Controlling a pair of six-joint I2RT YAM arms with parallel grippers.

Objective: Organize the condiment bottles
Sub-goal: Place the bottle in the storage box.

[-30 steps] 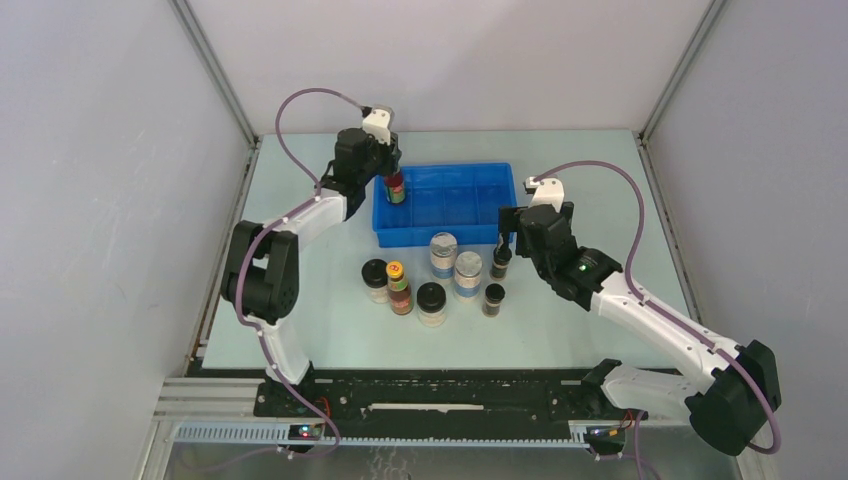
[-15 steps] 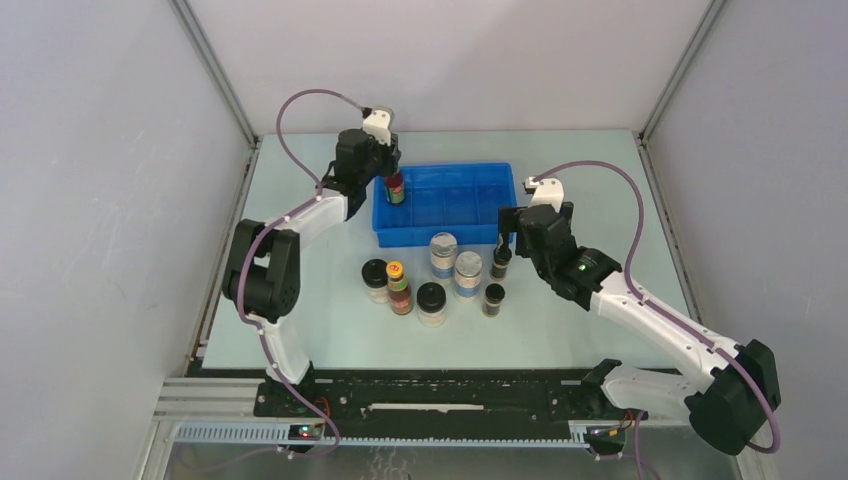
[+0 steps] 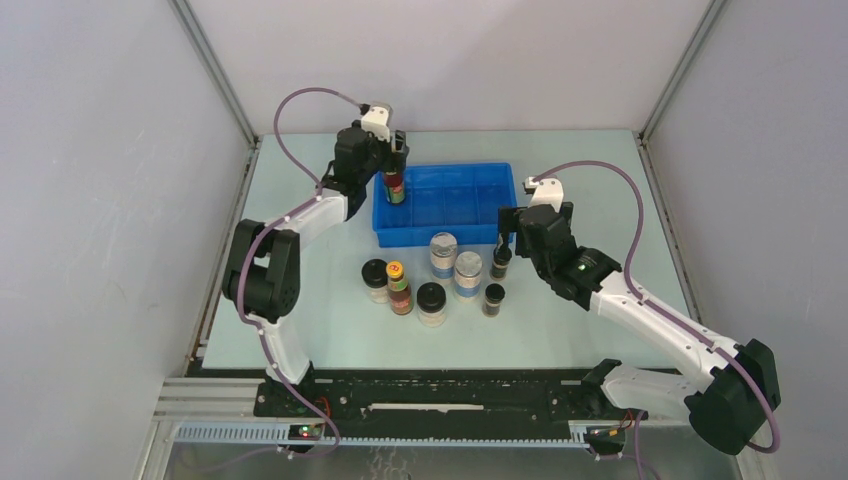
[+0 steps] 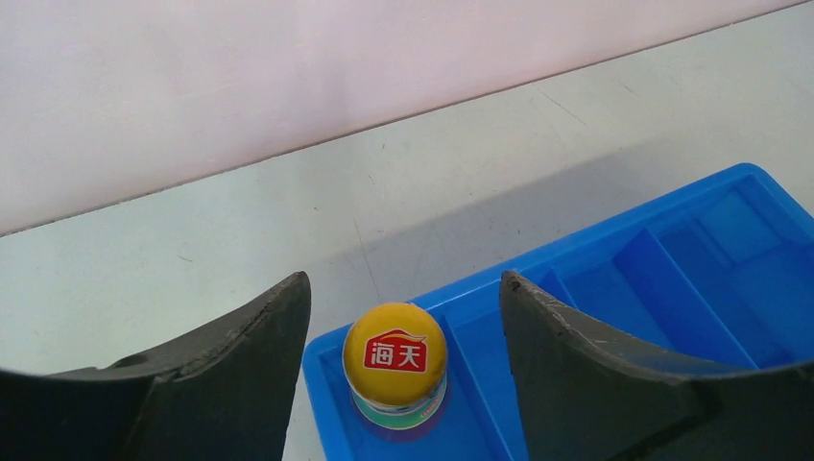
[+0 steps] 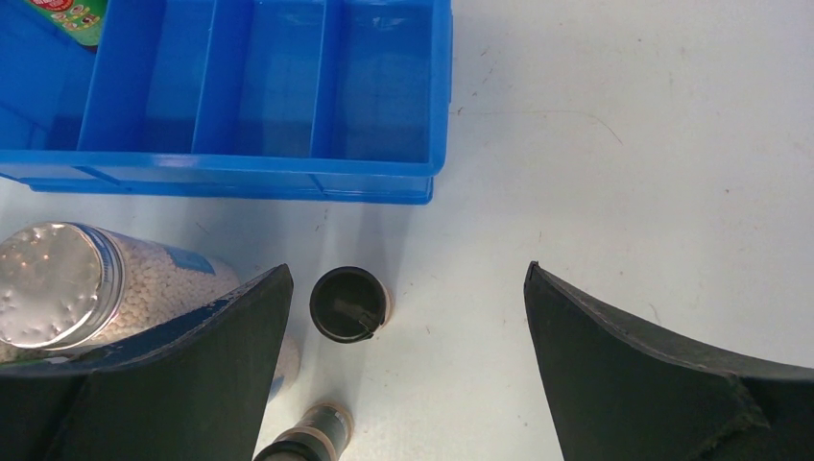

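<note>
Top external view puts most of the work ahead: seven of the condiment bottles stand loose on the table (image 3: 300, 330) in front of the blue tray (image 3: 450, 236). Nearest are a black-lidded jar (image 3: 431, 297) and a small dark vial (image 3: 493, 296). Behind them stand a second black-lidded jar (image 3: 375, 272), a red-labelled bottle (image 3: 399, 285), a silver-lidded jar (image 3: 467, 268) and a second silver-lidded jar (image 3: 443, 248).

A second vial (image 5: 349, 303) stands just before the tray's right end, below and beyond the fingers of the right gripper (image 5: 408, 271). Its jaws are spread wide and touch nothing, and the vial sits nearer its left finger.

Farther back, the tray holds one bottle only, the other red-labelled bottle (image 4: 395, 352), upright in the leftmost compartment. The left gripper (image 4: 404, 279) flanks its yellow cap with jaws parted and a gap on each side, gripping nothing.
</note>
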